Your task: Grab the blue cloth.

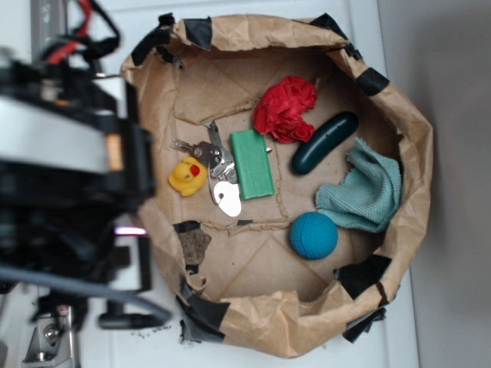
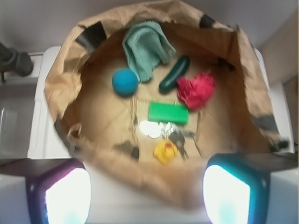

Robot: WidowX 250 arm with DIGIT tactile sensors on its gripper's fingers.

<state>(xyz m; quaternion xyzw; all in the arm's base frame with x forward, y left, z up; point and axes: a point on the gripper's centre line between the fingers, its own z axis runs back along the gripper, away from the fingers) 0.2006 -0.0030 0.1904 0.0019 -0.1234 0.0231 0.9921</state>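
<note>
The blue cloth (image 1: 367,192) lies crumpled against the right inner wall of a brown paper basin (image 1: 230,310). In the wrist view the blue cloth (image 2: 146,49) sits at the far top of the basin, beyond the blue ball (image 2: 125,82). My gripper (image 2: 147,196) hangs open above the basin's near rim, with nothing between its glowing pads (image 2: 67,196). In the exterior view the arm (image 1: 69,176) fills the left side, outside the basin, far from the cloth, and its fingertips show there.
Inside the basin lie a red cloth (image 1: 285,109), a dark green cucumber-shaped toy (image 1: 324,142), a green block (image 1: 252,163), keys (image 1: 213,165), a yellow duck (image 1: 188,175) and the blue ball (image 1: 313,235). The basin walls (image 2: 65,84) stand raised all round, patched with black tape.
</note>
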